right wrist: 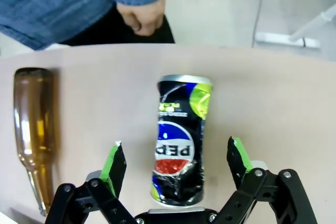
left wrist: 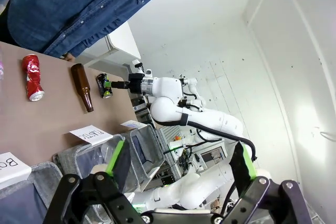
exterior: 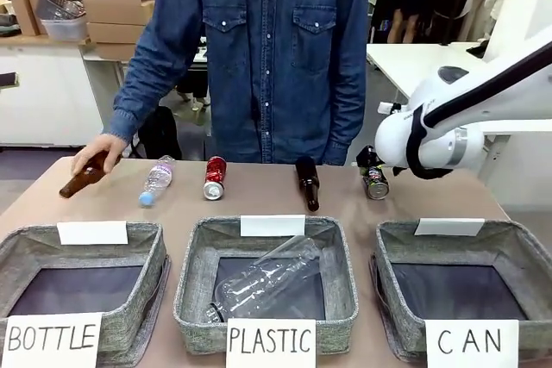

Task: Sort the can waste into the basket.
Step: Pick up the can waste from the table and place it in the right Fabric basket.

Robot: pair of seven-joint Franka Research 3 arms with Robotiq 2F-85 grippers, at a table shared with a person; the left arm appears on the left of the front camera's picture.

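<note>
Front view: a tan, smooth desk (exterior: 259,206) carries a far row of waste and, along its near edge, three grey woven-fabric rectangular baskets with dark lining. The basket (exterior: 522,256) signed "CAN" stands at the robot's right, just beside the desk's right edge. The dark can (exterior: 376,182), a dented cylinder with silver ends, lies on its side at the right end of the row, directly beyond that basket, with a bare strip of desk between them. The red can (exterior: 214,177), crumpled and marked in white, lies farther left, with a brown glass bottle (exterior: 307,183) between the two cans. Right wrist view: the right hand (right wrist: 176,148) is spread wide, its green pads (right wrist: 114,161) standing apart on either side of the dark can without touching it; the bottle lies well clear of the left pad. Left wrist view: the left hand (left wrist: 180,153) is spread wide in the air, grasping nothing.
</note>
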